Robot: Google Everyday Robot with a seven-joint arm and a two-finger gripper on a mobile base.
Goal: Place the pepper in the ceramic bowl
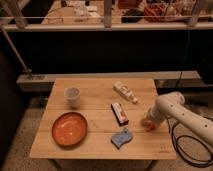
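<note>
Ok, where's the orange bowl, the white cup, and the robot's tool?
ceramic bowl (69, 128), camera view, glossy orange inside.
white cup (72, 96), camera view, outer wall.
tool (148, 122), camera view, tip at table's right edge.

A white cup (73, 96) is standing on the wooden counter (95, 85) at ten o'clock. A red-and-white packet (119, 112) is lying at centre, a pale bottle (125, 92) at one o'clock, a blue sponge (121, 137) at six o'clock.
</note>
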